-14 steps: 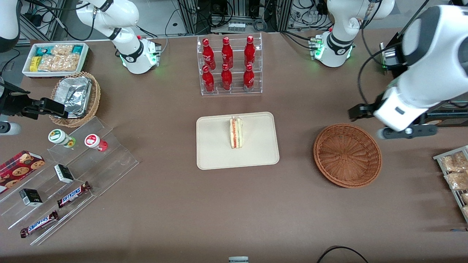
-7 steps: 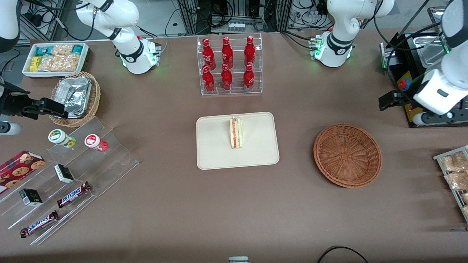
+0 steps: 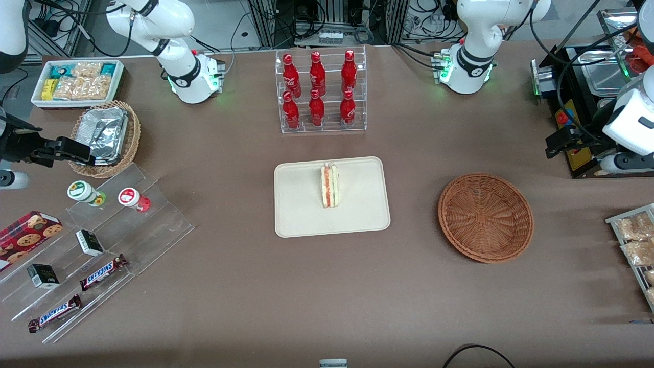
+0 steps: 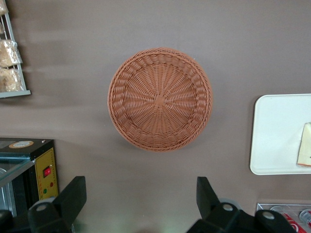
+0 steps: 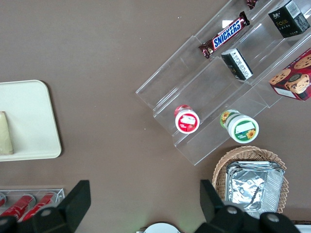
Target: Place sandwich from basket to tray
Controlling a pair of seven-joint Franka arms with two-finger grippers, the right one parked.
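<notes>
The sandwich (image 3: 330,185) stands on its edge on the cream tray (image 3: 357,214) at the middle of the table, showing red-orange and green filling. The reddish-brown wicker basket (image 3: 485,217) sits beside the tray toward the working arm's end and holds nothing. My left gripper (image 3: 577,152) hangs high above the table, farther from the front camera than the basket. It is open with nothing between its fingers. In the left wrist view the gripper (image 4: 140,199) looks down on the basket (image 4: 160,99), the tray (image 4: 277,136) and a corner of the sandwich (image 4: 305,151).
A clear rack of red bottles (image 3: 319,92) stands above the tray in the front view. A black machine (image 3: 582,102) and a wire rack of snack packs (image 3: 633,240) flank the working arm. A stepped acrylic shelf (image 3: 102,240), foil-lined basket (image 3: 104,135) and white bin (image 3: 76,82) lie toward the parked arm's end.
My left arm has drawn back from above the basket's edge toward the working arm's end of the table. Sandwich, tray and basket have not moved.
</notes>
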